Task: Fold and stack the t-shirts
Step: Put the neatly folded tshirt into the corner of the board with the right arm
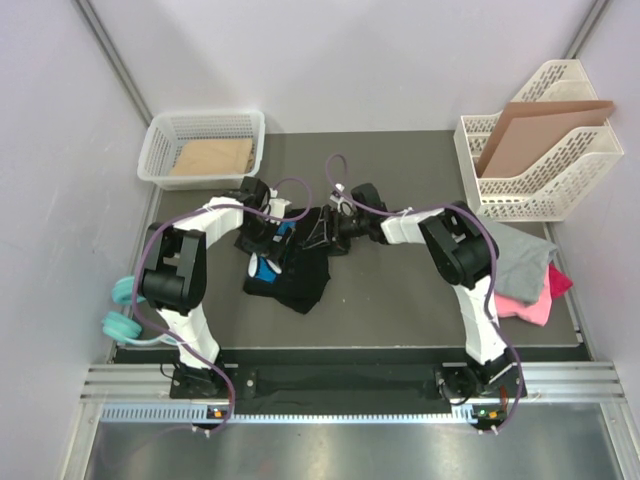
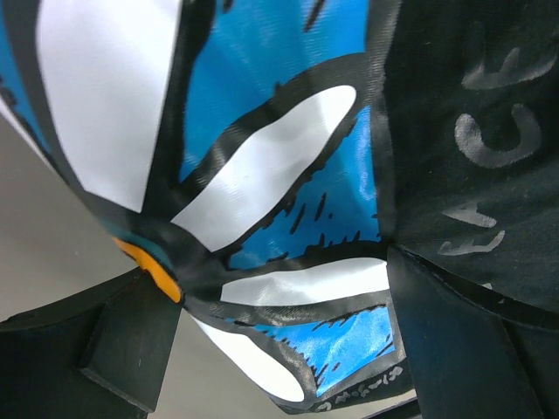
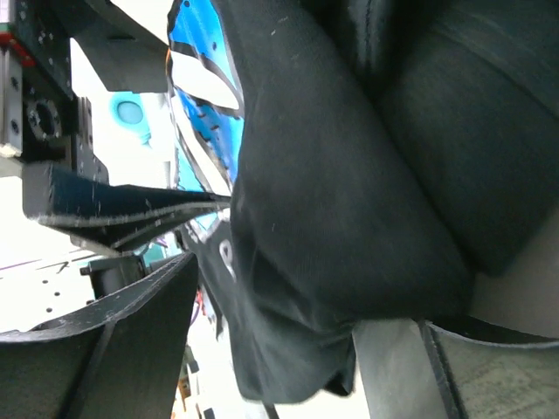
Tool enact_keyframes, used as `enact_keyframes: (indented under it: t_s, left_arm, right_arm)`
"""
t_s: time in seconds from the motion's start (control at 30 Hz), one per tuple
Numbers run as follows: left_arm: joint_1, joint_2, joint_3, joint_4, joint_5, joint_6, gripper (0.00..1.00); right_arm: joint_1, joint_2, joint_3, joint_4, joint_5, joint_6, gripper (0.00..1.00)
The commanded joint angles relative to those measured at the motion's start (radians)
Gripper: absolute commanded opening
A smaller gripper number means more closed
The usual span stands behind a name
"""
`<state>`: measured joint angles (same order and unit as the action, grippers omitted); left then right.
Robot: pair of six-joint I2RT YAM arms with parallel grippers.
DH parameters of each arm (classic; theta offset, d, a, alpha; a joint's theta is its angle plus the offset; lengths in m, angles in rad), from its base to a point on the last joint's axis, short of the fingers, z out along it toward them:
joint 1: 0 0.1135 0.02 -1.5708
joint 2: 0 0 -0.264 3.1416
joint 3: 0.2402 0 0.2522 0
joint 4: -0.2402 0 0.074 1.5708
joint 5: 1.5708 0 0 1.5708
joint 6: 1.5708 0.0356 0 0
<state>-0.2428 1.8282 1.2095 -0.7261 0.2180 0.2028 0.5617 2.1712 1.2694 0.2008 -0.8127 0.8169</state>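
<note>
Black t-shirt (image 1: 300, 275) is bunched up on the table (image 1: 400, 300), to the right of the white basket (image 1: 205, 140) and closer to the near edge. Left gripper (image 1: 272, 228) has its fingers (image 2: 122, 349) spread wide; printed cloth lies between them, not clamped. Right gripper (image 1: 322, 232) is closing on a thick black fold between half-spread fingers (image 3: 113, 349). Both arms bend inward, and the wrists face each other over the shirt.
</note>
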Motion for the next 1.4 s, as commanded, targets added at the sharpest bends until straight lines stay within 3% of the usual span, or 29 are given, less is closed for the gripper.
enact_keyframes:
  t_s: [0.0,0.2,0.4,0.53,0.77,0.93,1.03,1.23,1.37]
  left_arm:
    - [-0.012,-0.032,-0.025,0.014,0.037,-0.010,0.99]
    - [-0.013,-0.041,-0.042,0.016,0.030,-0.003,0.99]
    - [-0.013,-0.052,-0.047,0.013,0.034,-0.005,0.99]
    - [-0.013,-0.070,-0.061,0.010,0.024,0.000,0.99]
    - [0.034,-0.176,-0.021,-0.070,0.000,0.030,0.99]
    - [0.192,-0.274,0.162,-0.231,0.052,0.082,0.99]
    - [0.237,-0.331,0.205,-0.249,-0.009,0.121,0.99]
    - [0.261,-0.422,0.128,-0.225,-0.052,0.135,0.99]
    - [0.263,-0.429,0.111,-0.231,-0.034,0.124,0.99]
  right_arm:
    - [0.078,0.124,-0.001,-0.091,0.149,-0.018,0.67]
    - [0.112,0.144,-0.019,-0.026,0.141,0.031,0.60]
    - [0.124,0.165,-0.027,0.055,0.129,0.085,0.41]
    - [0.130,0.173,-0.015,0.062,0.121,0.103,0.00]
    - [0.075,-0.023,-0.102,0.043,0.121,0.071,0.00]
    - [-0.008,-0.321,-0.186,-0.050,0.113,0.022,0.00]
    - [-0.089,-0.483,-0.252,-0.118,0.106,-0.001,0.00]
    - [-0.299,-0.772,-0.376,-0.288,0.093,-0.080,0.00]
    - [-0.509,-0.908,-0.424,-0.420,0.049,-0.145,0.00]
